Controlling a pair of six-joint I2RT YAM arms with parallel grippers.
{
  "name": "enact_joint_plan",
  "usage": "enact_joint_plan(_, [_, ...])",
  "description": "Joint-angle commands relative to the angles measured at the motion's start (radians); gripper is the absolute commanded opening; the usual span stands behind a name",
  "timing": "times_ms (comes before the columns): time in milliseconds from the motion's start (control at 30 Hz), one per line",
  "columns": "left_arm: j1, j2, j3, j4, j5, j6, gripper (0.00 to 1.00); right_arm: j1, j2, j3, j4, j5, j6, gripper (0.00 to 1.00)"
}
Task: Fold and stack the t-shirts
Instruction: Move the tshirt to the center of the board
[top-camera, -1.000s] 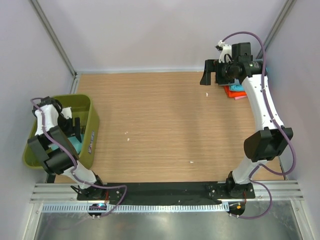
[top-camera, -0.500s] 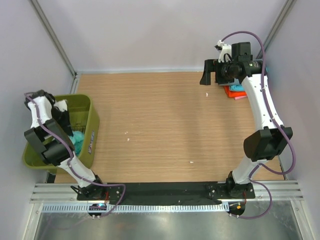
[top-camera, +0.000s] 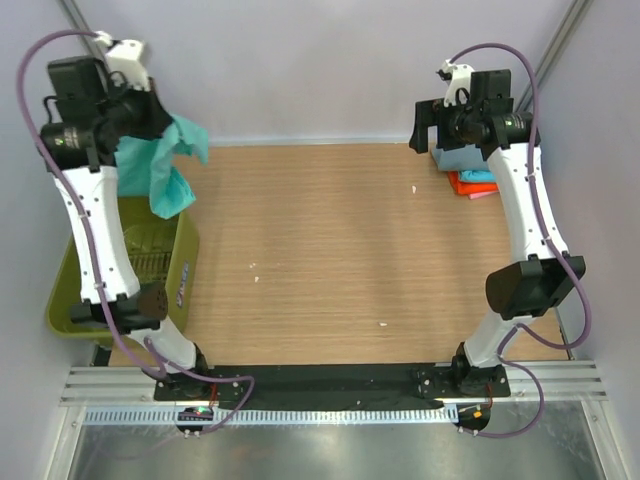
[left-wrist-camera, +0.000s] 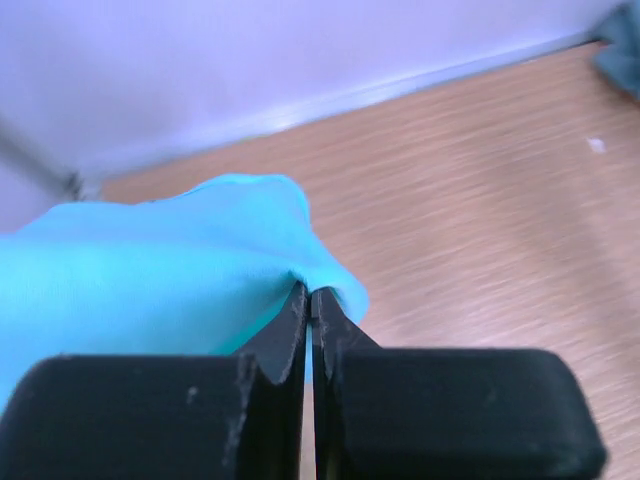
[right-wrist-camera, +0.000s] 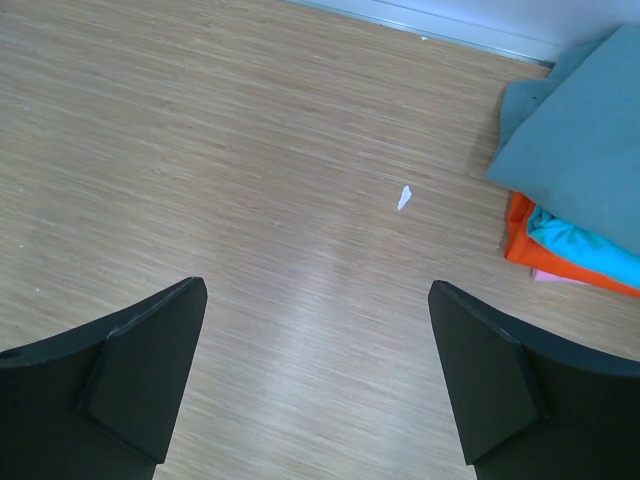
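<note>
Left claw: your left gripper (left-wrist-camera: 308, 298) is clenched, its jaws pressed together on a fold of the mint shirt (left-wrist-camera: 150, 270).
Left arm: it stands raised at the far-left corner, the wrist high against the back wall.
Mint shirt: it hangs bunched and unfolded from your left gripper. In the top view its lower end shows over the far rim of the basket (top-camera: 186, 262); you cannot tell whether cloth and rim touch.
Basket: olive green, it sits at the left edge of the table (top-camera: 330, 250), below the hanging shirt.
Right claw: your right gripper (right-wrist-camera: 315, 288) is released, jaws spread wide with only bare wood between them; it holds nothing.
Right arm: it reaches to the far-right part of the table, with the gripper just beside the stack and apart from it.
Stack: folded shirts lie in the far-right corner. The grey shirt (right-wrist-camera: 590, 120) is on top, the cyan shirt (right-wrist-camera: 585, 248) is under it, and the orange-red shirt (right-wrist-camera: 525, 240) is below that.
Under the stack: a thin pink edge (right-wrist-camera: 560, 275) shows at the bottom; you cannot tell what it belongs to.
Table litter: a white scrap (right-wrist-camera: 404, 197) lies on the wood between your right gripper and the stack, touching neither. Two more specks lie nearer the arm bases in the top view.
</note>
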Motion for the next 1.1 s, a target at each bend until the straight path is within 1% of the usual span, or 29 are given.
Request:
enact_joint_plan(0, [-0.184,-0.112,-0.129,0.311,0.011,0.042,0.00,0.000,-0.002,-0.001,0.043,0.057,-0.015,1.00])
enact_joint_plan(33, [-0.237,-0.118,-0.126,0.344,0.028,0.033,0.00,0.000,-0.004,-0.004,0.045,0.072,-0.014,1.00])
enact_joint_plan(100, [-0.300,-0.086,-0.059,0.381,0.077,-0.018,0.00,0.000,-0.008,-0.009,0.051,0.089,-0.012,1.00])
enact_joint_plan(133, [-0.311,-0.060,-0.009,0.392,0.104,-0.059,0.00,-0.003,-0.011,-0.015,0.052,0.094,-0.012,1.00])
enact_joint_plan(167, [-0.328,-0.016,0.069,0.401,0.161,-0.143,0.00,-0.002,-0.020,-0.018,0.054,0.112,-0.015,1.00])
enact_joint_plan(233, [-0.348,0.017,0.121,0.447,0.181,-0.208,0.00,-0.009,-0.030,-0.033,0.057,0.132,-0.015,1.00])
enact_joint_plan(267, [-0.371,0.020,0.118,0.465,0.186,-0.232,0.00,-0.012,-0.039,-0.038,0.057,0.146,-0.015,1.00])
enact_joint_plan(333, [-0.395,0.022,0.104,0.478,0.186,-0.217,0.00,-0.022,-0.045,-0.048,0.057,0.155,-0.015,1.00])
enact_joint_plan(400, [-0.411,0.012,0.029,0.473,0.186,-0.210,0.00,-0.032,-0.048,-0.053,0.054,0.164,-0.012,1.00])
enact_joint_plan(433, [-0.412,0.006,-0.018,0.473,0.189,-0.217,0.06,-0.035,-0.048,-0.056,0.054,0.164,-0.012,1.00])
enact_joint_plan(467, [-0.414,-0.009,-0.110,0.472,0.198,-0.217,0.39,-0.037,-0.045,-0.055,0.051,0.164,-0.017,1.00])
enact_joint_plan(500, [-0.414,-0.015,-0.164,0.464,0.199,-0.207,0.55,-0.038,-0.042,-0.053,0.046,0.154,-0.017,1.00])
enact_joint_plan(567, [-0.415,-0.021,-0.245,0.409,0.198,-0.178,0.81,-0.040,-0.039,-0.049,0.040,0.141,-0.018,1.00])
enact_joint_plan(600, [-0.414,-0.023,-0.320,0.378,0.171,-0.150,0.83,-0.038,-0.039,-0.045,0.027,0.109,-0.027,1.00])
enact_joint_plan(633, [-0.414,-0.023,-0.353,0.351,0.152,-0.139,0.83,-0.038,-0.039,-0.033,0.017,0.085,-0.043,1.00])
enact_joint_plan(667, [-0.415,-0.024,-0.391,0.290,0.134,-0.127,0.83,-0.038,-0.042,-0.024,0.010,0.063,-0.052,1.00])
enact_joint_plan(733, [-0.415,-0.041,-0.503,0.248,0.075,-0.121,0.83,-0.035,-0.048,0.014,-0.026,-0.068,-0.106,1.00])
enact_joint_plan(767, [-0.414,-0.054,-0.548,0.235,0.054,-0.121,0.84,-0.029,-0.045,0.028,-0.050,-0.127,-0.142,1.00])
enact_joint_plan(800, [-0.414,-0.089,-0.591,0.243,0.034,-0.121,0.84,0.003,-0.037,0.046,-0.132,-0.190,-0.235,1.00])
enact_joint_plan(833, [-0.414,-0.103,-0.690,0.255,-0.016,-0.121,0.84,0.027,-0.021,0.047,-0.180,-0.240,-0.282,1.00])
enact_joint_plan(867, [-0.414,-0.113,-0.721,0.257,-0.038,-0.122,0.84,0.059,-0.011,0.039,-0.231,-0.242,-0.340,0.99])
enact_joint_plan(900, [-0.414,-0.120,-0.746,0.245,-0.057,-0.121,0.84,0.136,-0.004,-0.002,-0.313,-0.235,-0.444,0.98])
enact_joint_plan(933, [-0.414,-0.129,-0.778,0.237,-0.081,-0.121,0.84,0.171,0.002,-0.030,-0.346,-0.207,-0.501,0.94])
enact_joint_plan(967, [-0.414,-0.136,-0.798,0.232,-0.093,-0.121,0.84,0.217,-0.001,-0.062,-0.369,-0.190,-0.550,0.93])
enact_joint_plan(1000, [-0.414,-0.150,-0.816,0.235,-0.109,-0.121,0.84,0.257,-0.008,-0.100,-0.380,-0.172,-0.599,0.92])
enact_joint_plan(1033, [-0.409,-0.178,-0.833,0.238,-0.121,-0.121,0.84,0.343,-0.023,-0.201,-0.360,-0.141,-0.682,0.91])
enact_joint_plan(1067, [-0.409,-0.193,-0.868,0.244,-0.138,-0.121,0.84,0.380,-0.063,-0.258,-0.316,-0.077,-0.702,0.92])
